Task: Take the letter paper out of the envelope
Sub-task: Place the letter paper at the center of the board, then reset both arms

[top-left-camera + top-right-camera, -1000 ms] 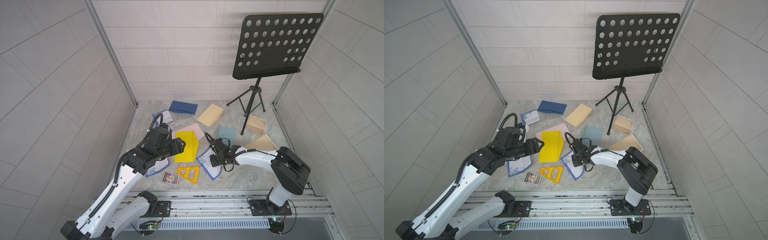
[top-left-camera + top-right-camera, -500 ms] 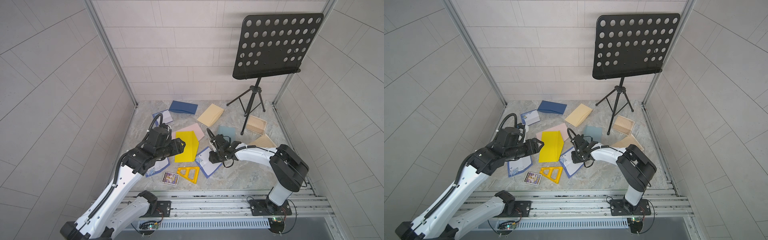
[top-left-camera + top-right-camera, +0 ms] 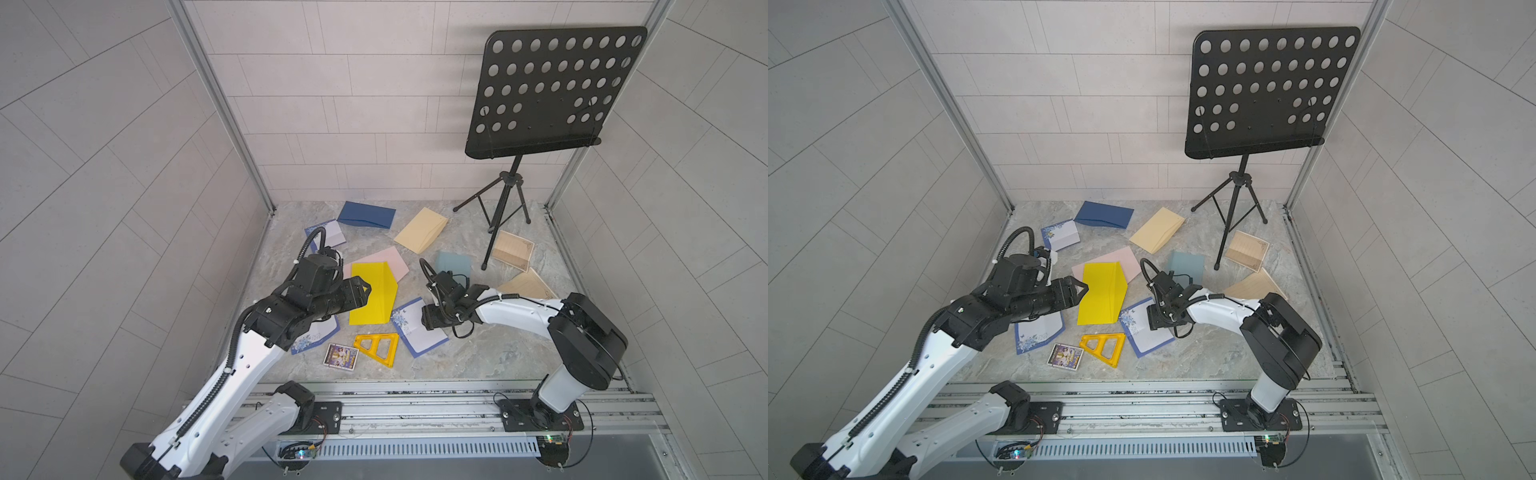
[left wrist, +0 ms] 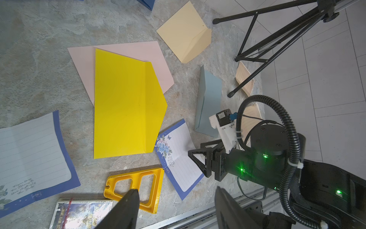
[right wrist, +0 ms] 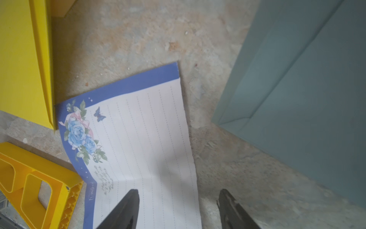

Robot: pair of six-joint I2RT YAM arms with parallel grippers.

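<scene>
The letter (image 3: 412, 334) lies flat on the counter (image 3: 478, 357), fully outside the yellow envelope (image 3: 372, 297). It sits just right of the envelope, at lower centre in both top views, one corner meeting the envelope's edge. The right pincer (image 5: 178, 192) hangs over the letter's right edge, jaws spread wide, gripping nothing. The left pincer (image 4: 176, 190), likewise open and empty, hovers over the envelope's left side.

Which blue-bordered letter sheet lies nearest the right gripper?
The flap-side sheet beside the yellow envelope: the open right gripper hangs over it. The half-hidden sheet and the rear sheet lie by the left arm.
</scene>
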